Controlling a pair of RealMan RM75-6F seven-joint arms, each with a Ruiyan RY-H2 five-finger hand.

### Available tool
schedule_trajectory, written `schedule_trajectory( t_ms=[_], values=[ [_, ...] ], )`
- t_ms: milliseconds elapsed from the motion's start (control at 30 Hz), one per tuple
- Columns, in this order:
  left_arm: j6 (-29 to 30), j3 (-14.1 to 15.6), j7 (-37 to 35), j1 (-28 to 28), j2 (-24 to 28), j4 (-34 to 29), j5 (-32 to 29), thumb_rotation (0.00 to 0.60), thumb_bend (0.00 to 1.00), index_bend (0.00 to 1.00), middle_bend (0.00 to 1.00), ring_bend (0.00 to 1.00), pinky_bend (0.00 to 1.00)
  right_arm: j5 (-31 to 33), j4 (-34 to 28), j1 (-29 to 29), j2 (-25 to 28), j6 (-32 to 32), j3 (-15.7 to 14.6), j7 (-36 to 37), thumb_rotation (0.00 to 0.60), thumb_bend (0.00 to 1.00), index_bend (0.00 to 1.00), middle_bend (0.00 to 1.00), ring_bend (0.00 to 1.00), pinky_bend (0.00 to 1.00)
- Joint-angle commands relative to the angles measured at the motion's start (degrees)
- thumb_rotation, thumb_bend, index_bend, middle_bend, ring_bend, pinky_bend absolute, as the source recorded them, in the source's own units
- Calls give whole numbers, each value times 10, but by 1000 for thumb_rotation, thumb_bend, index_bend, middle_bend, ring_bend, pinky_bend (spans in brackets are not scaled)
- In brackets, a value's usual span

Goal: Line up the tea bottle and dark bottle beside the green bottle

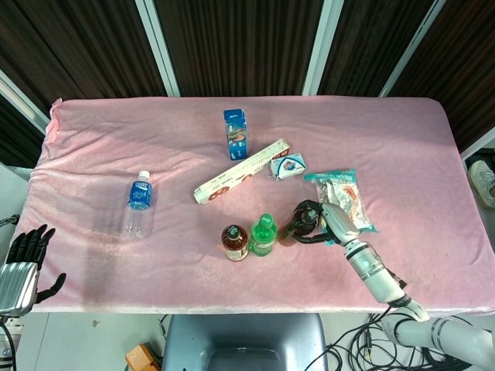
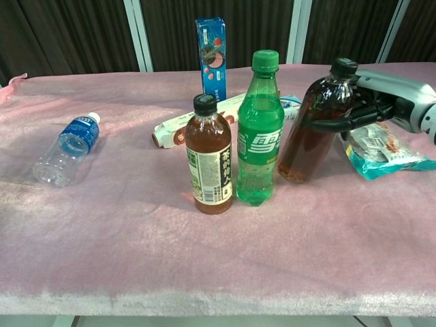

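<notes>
Standing nearest in the chest view, the tea bottle (image 2: pixel 210 160) touches the green bottle (image 2: pixel 259 136), so that half of the row looks done. Just right of the green one, the right hand (image 2: pixel 381 102) has its fingers (image 2: pixel 340 124) wrapped round the dark bottle (image 2: pixel 313 133), which leans with its cap tipped right, its base low at the cloth (image 2: pixel 204 259), probably so it can be stood upright there. The left hand (image 1: pixel 23 267) hangs off the table's edge, holding nothing, fingers spread. Farther back lie a snack bag (image 2: pixel 381 146), a long carton (image 1: pixel 241 171) and a blue box (image 2: pixel 211 48).
</notes>
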Motion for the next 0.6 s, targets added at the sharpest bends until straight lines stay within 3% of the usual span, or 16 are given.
schedule_trajectory(
  t_ms=[33,600],
  values=[
    [0,0,0,0,0,0,0,600,300,0,5,0,0,-2,-1,2,-3,-10,-2,19,600,362,997,664,609,711],
    [-6,-1,-4,0,1,1,0,600,301,0,5,0,0,20,2,13,-20,-33,5,-28,600,368,997,664,609,711]
  ],
)
